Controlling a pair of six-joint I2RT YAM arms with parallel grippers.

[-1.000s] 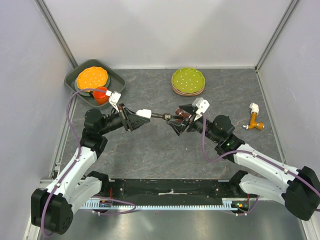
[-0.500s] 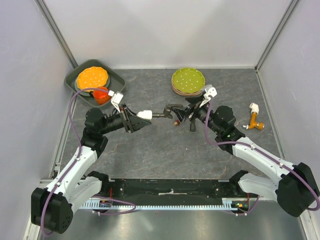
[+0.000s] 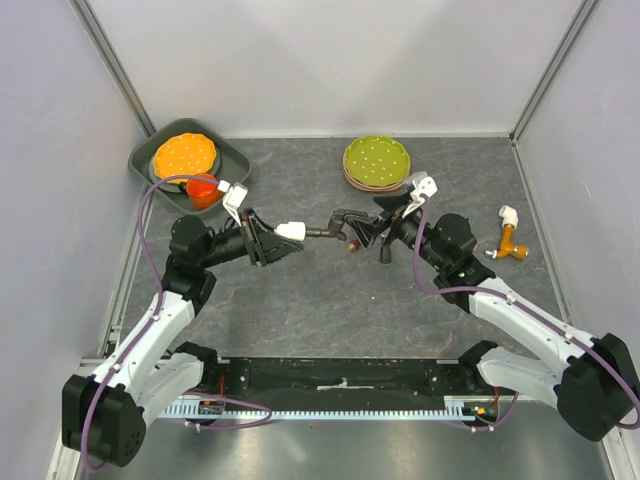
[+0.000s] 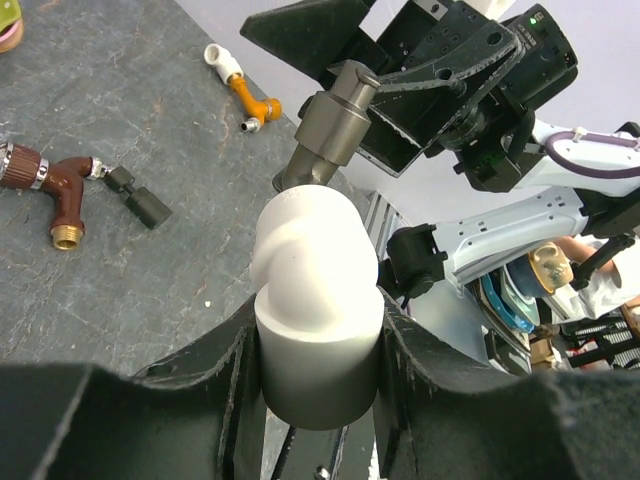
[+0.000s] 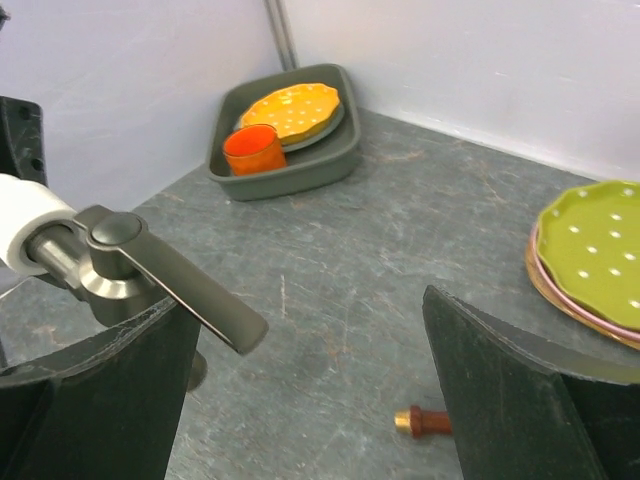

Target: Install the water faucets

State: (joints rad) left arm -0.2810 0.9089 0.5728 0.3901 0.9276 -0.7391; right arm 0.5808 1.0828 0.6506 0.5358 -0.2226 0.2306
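Beneath the grey tap [image 4: 330, 125], a reddish-brown tap [image 4: 58, 188].

Tray [image 3: 236, 160] back left, a plate [image 3: 184, 155] and cup [image 3: 201, 190] in it; stack of plates [image 3: 376, 160] at the back, right of middle; mid-table the left gripper [image 3: 274, 239] holds the elbow fitting [image 3: 289, 231], bent tap [image 3: 335, 222] against its right end; loose tap [image 3: 352, 247] on the table [image 3: 300, 300] close by; small tap [image 3: 512, 240] far right

No legible writing in any view.
The white plastic elbow fitting [image 4: 315, 270], the dark grey crank-shaped tap [image 4: 325, 130], the round green white-dotted plates [image 3: 376, 158] and the small orange plastic cup [image 3: 201, 190] show no readable text, label, brand or number.
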